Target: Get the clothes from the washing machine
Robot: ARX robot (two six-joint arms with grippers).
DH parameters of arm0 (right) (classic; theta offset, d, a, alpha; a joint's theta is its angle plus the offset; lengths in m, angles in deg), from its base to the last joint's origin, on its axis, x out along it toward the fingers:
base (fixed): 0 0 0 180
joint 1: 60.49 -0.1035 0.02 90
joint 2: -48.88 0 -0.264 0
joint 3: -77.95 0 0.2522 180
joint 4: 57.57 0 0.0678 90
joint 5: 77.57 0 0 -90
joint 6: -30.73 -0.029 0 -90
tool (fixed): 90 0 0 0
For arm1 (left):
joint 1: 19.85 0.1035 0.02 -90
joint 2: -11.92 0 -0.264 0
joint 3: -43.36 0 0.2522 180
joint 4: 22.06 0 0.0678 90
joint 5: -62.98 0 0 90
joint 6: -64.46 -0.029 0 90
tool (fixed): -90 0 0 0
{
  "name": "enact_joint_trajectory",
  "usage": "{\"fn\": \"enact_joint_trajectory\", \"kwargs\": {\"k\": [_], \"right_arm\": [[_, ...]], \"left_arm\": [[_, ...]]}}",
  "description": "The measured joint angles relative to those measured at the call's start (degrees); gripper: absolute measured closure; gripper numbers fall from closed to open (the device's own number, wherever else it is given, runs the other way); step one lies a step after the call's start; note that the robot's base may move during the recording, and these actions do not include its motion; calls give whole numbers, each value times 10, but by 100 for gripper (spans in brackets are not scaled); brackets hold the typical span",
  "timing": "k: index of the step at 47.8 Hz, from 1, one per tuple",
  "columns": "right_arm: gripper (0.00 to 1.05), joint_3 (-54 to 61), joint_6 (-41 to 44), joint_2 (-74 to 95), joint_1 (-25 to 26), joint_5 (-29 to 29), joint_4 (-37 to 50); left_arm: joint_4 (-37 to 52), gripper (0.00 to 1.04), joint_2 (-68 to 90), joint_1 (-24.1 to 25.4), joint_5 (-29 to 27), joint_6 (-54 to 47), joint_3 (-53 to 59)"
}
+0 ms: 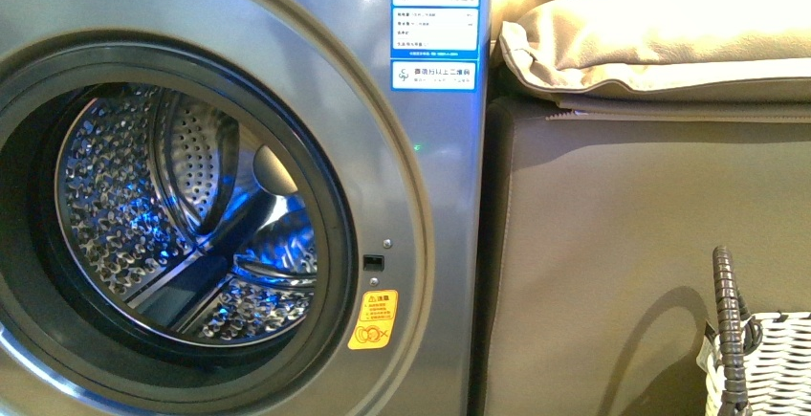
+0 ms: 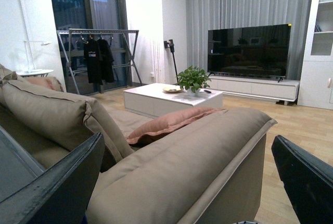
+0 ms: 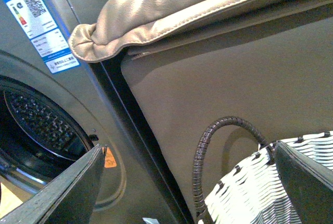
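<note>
Two claws released | front only: washing machine drum bare | left wrist only: television

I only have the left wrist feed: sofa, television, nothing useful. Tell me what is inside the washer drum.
Observer: The front view shows the grey front-loading washing machine with its perforated steel drum exposed. No dark garment is visible inside.
Operator: Then locate the basket.
Observer: The woven white-and-black basket stands beside the brown sofa side, right of the machine.
Operator: Report the right arm.
Observer: The right gripper has its fingers spread open near the basket's dark wrapped handle, holding nothing.
</note>
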Motion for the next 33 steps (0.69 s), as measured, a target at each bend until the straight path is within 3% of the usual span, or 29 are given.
{"fn": "enact_joint_trajectory", "kwargs": {"k": [5,8,11,15,18,20,25,33], "right_arm": [[8,33,16,-80,-61,86,-1],[17,32,70,-131,-106,194,-85],[35,62,144,-222,-132,286,-196],[56,90,175,-263,-135,297,-205],[70,101,182,-275,-136,296,-205],[81,110,186,-284,-136,295,-205],[102,122,188,-315,-136,297,-229],[102,134,191,-376,-137,297,-270]], "left_arm": [[0,7,0,0,0,0,0],[0,7,0,0,0,0,0],[0,7,0,0,0,0,0],[-10,7,4,-3,-12,3,-8],[-200,7,65,-18,-149,28,-149],[-287,7,86,-18,-201,35,-211],[-293,7,69,-9,-233,24,-193],[-266,7,-30,42,-238,14,-85]]}}
